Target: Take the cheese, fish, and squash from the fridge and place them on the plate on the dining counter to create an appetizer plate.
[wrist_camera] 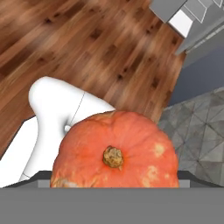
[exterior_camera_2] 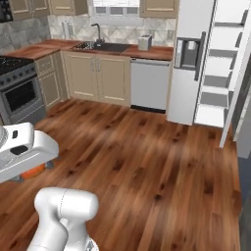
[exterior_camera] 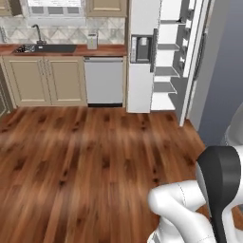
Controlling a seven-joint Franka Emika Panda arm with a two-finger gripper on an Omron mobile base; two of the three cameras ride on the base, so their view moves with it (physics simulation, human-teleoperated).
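The squash (wrist_camera: pixel 114 153), a round orange lump with a brown stem, looms close in the hand view and sits between the fingertips. In the right base view it shows as an orange sliver (exterior_camera_2: pixel 34 171) under the white hand at the left, held off the floor by my gripper (exterior_camera_2: pixel 24 173), which is shut on it with wide jaws. The fridge (exterior_camera: pixel 142 52) (exterior_camera_2: pixel 188 59) stands across the floor with one door open on white shelves (exterior_camera: pixel 166 71). I cannot make out the cheese or the fish on them. The plate and the dining counter are out of view.
Wood floor (exterior_camera: pixel 85 156) stretches between me and the fridge. Beige cabinets with a sink (exterior_camera_2: pixel 105 47) and a dishwasher (exterior_camera_2: pixel 149 86) line the far wall. A stove (exterior_camera_2: pixel 19 93) stands at the left. A grey wall (exterior_camera: pixel 223 71) flanks the fridge's open door.
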